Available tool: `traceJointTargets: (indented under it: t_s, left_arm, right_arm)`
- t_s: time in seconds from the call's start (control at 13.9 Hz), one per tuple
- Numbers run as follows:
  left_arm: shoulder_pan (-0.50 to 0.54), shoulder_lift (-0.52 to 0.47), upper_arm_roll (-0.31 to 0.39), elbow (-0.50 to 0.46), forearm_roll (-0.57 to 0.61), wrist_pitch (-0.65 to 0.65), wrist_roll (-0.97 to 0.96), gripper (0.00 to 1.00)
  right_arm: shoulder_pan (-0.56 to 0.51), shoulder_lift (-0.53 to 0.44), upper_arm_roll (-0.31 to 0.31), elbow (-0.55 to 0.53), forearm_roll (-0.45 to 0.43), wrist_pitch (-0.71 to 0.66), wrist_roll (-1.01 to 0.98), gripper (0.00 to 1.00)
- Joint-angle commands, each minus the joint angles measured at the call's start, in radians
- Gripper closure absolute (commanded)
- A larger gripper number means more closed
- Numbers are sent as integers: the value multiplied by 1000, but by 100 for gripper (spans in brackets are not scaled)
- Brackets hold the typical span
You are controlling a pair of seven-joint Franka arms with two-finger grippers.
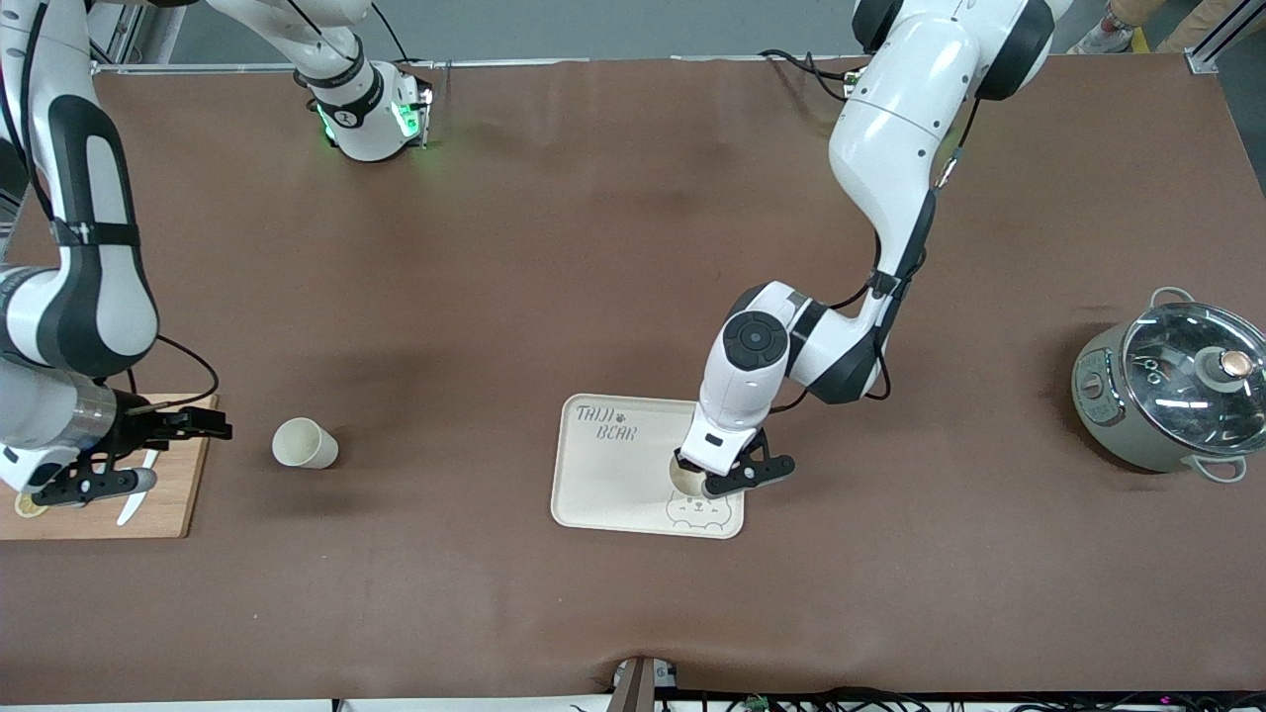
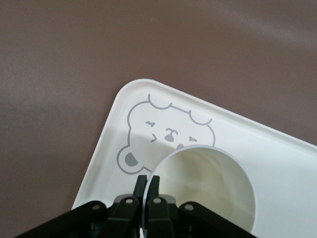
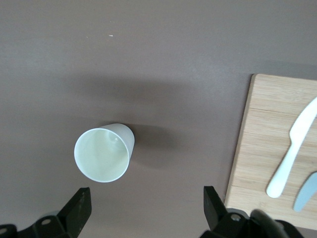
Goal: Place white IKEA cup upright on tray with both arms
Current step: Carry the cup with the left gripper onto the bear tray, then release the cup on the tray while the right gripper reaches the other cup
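Left tool (image 1: 714,482): its fingers are pinched tight on the rim wall of a white cup (image 1: 685,473), one finger inside the mouth and one outside. This is plain in the left wrist view, where the two black fingertips (image 2: 140,187) clamp the thin rim of the cup (image 2: 208,191).

Why the rim grip: holding one side of the rim probably lets the cup hang or stand mouth-up, so it can be set down upright without tipping.

Cup at the tray: it is over or on the tray (image 1: 603,475), at the corner nearest the front camera and toward the left arm's end of the desk, just beside the bear drawing (image 1: 697,511). Whether its base already rests on the tray cannot be told.

Tray: it lies flat on the brown desk (image 1: 593,247), lettering toward the robots, bear toward the front camera.

Right tool (image 1: 148,450): its fingers stand wide apart and grip nothing. It hangs over the edge of the wooden cutting board (image 1: 173,499) at the right arm's end of the desk.

Second cup (image 1: 305,443): it stands upright on the bare desk, just beside the cutting board and well apart from the tray. In the right wrist view the cup (image 3: 105,152) lies below and ahead of the spread right tool (image 3: 146,210), untouched, likely the next thing to pick.

Cutlery: a white plastic knife (image 3: 291,154) lies on the board.

Pot (image 1: 1167,396): it sits with its glass lid on at the left arm's end, apart from the work.
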Motion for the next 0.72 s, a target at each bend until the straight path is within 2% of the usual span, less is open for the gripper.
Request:
traceJointTargets:
  t_s: [0.0,0.5,0.65]
  left_arm:
    - [-15,18,19,27,28,4,-28,100]
    - [-18,27,19,26,36,6,-28,100]
    - [-24,30,32,26,34,13,-28,100]
  right_arm:
    - [4,-8,4,-38,18,45,-11,0]
    - [28,-10,6,-170,47,205,-14,0]
    - [28,-10,6,-175,47,209,-17,0]
